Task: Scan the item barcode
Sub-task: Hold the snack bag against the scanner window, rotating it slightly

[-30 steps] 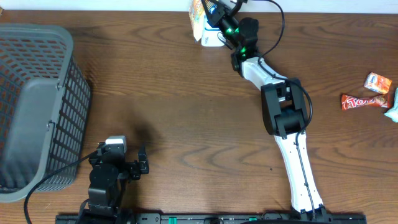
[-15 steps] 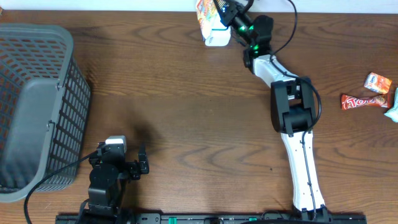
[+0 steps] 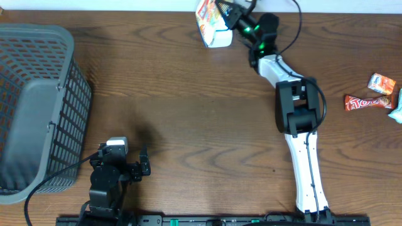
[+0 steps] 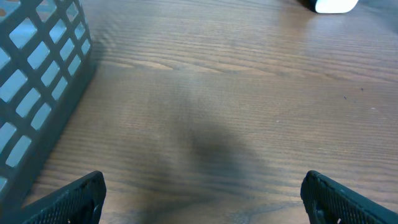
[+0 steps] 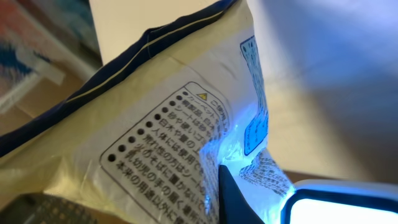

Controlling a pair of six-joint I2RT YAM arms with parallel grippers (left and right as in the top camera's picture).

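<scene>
At the table's far edge my right gripper is shut on the item, an orange and white packet of wipes. It holds the packet just above a white scanner. In the right wrist view the packet's cream back, printed with Japanese text, fills the frame. One dark finger presses on it, and blue light falls on the film beside the scanner's glowing window. No barcode shows. My left gripper rests near the front left, open and empty.
A grey mesh basket stands at the left, its wall close to my left gripper. A red candy bar, a small orange packet and a teal wrapper lie at the right edge.
The right arm has carried the packet a little to the right along the far edge, then nearly settled over the scanner. The left arm has not moved.
</scene>
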